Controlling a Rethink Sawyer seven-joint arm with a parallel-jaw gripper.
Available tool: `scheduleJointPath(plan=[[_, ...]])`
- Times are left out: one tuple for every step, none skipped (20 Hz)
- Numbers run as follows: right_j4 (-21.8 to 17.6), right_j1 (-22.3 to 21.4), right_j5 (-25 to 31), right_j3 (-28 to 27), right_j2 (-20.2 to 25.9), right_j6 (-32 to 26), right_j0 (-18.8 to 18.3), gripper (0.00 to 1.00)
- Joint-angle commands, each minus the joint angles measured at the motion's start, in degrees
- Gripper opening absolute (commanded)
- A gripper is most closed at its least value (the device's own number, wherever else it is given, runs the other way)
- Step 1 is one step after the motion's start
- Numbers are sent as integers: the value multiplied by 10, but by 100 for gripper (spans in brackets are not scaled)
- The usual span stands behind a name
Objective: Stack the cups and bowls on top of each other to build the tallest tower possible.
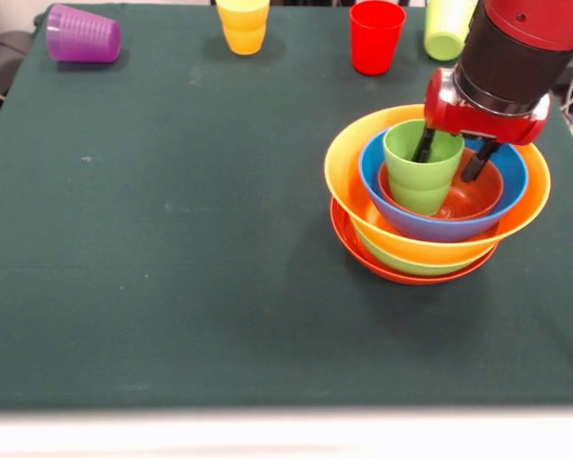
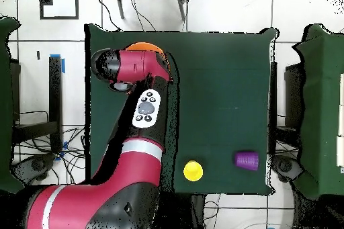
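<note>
hand (image 1: 451,159) astride green cup (image 1: 421,168) rim

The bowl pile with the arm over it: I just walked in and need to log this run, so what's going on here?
The robot's end effector is at a light green cup standing in the small orange bowl atop the nested bowls; one finger is inside the cup, one outside its wall. The purple cup lies on its side. The yellow cup, the red cup and another light green cup wait along the table's far edge.
</note>
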Motion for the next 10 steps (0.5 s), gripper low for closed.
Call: scheduleJointPath(plan=[[-6,7,-12,25,34,90,6,100],[-5,14,-1,10,32,95,10,100],[-4,8,14,8,30,95,12,100],[-1,5,49,-9,29,92,11,100],[-2,-18,72,-3,24,86,14,100],[-3,-36,96,0,20,82,15,100],[-3,-54,121,3,15,77,16,100],[-2,-63,132,6,15,74,16,100],[0,-72,143,8,16,72,16,100],[3,-75,150,4,20,70,13,100]])
